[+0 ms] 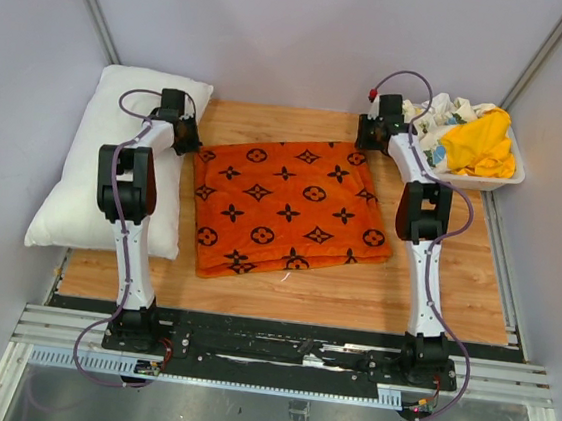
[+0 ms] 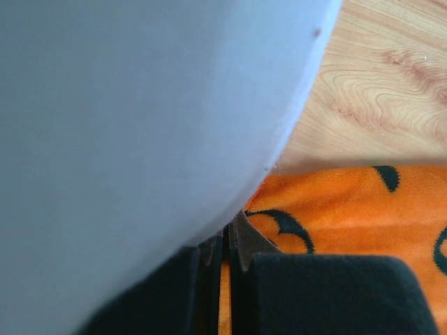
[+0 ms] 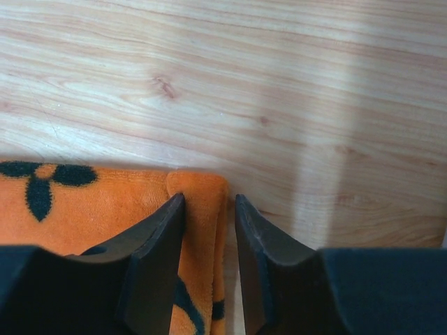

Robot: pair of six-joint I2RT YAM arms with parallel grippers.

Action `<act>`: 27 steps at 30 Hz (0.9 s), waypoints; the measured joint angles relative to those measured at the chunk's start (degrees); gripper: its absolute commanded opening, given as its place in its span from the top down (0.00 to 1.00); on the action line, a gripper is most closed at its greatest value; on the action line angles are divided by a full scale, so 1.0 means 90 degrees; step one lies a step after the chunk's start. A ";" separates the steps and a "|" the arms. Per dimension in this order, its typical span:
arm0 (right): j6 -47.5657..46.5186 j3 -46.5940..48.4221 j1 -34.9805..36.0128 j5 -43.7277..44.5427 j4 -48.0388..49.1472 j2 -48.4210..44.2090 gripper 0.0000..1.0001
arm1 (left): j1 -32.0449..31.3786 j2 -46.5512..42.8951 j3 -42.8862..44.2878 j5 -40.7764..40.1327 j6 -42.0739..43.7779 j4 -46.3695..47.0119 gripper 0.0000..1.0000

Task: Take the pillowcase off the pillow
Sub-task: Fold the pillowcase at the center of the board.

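Light wood bench [image 1: 353,289], pale grey walls [image 1: 300,32] on three sides, metal rails [image 1: 286,357] along the near edge where both arms are bolted. White basket [image 1: 511,176] at the far right corner, with a yellow cloth [image 1: 481,143] and a floral cloth [image 1: 450,110] heaped in it.

Pillowcase [image 1: 291,212] lies flat and folded mid-bench, orange with black motifs. Pillow [image 1: 82,190] is bare and sits at the left, just beside the pillowcase and hanging over the bench's left edge.

Left fingers [image 1: 186,140] are at the far left corner of the pillowcase, pressed up against the pillow. They are closed together. The wrist view shows a thin orange sliver in the gap, but I cannot tell if any fabric is pinched.

Right fingers [image 1: 371,138] are at the far right corner of the pillowcase, partly apart and straddling the folded edge. One finger is over the orange fabric, the other over bare wood just beside it, and the hem lies between them, not clamped.
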 measured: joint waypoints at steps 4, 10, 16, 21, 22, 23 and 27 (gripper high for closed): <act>-0.0019 0.0104 -0.0044 -0.0318 -0.0032 0.0092 0.84 | 0.0000 0.0000 0.0012 0.0000 0.0000 -0.0022 1.00; 0.0083 0.0092 -0.0138 -0.0799 -0.0022 0.0102 0.99 | 0.0000 0.0000 0.0063 -0.0002 0.0002 -0.0090 1.00; 0.0270 -0.0352 -0.0279 -0.1132 0.0216 -0.0112 0.99 | 0.0000 0.0019 0.0350 0.0036 -0.0005 -0.0301 1.00; 0.0330 -0.0690 -0.0345 -0.1200 0.0270 -0.0568 0.99 | 0.0002 0.0204 0.1061 0.0138 -0.0041 -0.0486 1.00; 0.0359 -0.0690 -0.0362 -0.1239 0.0296 -0.0675 0.99 | 0.0002 0.0216 0.1149 0.0165 -0.0046 -0.0498 1.00; 0.0384 -0.0670 -0.0376 -0.1273 0.0321 -0.0750 0.99 | 0.0002 0.0216 0.1195 0.0192 -0.0049 -0.0498 1.00; 0.0495 -0.0221 -0.0483 -0.1426 0.0340 -0.0886 0.99 | -0.0015 0.0216 0.1229 0.0219 0.0005 -0.0454 1.00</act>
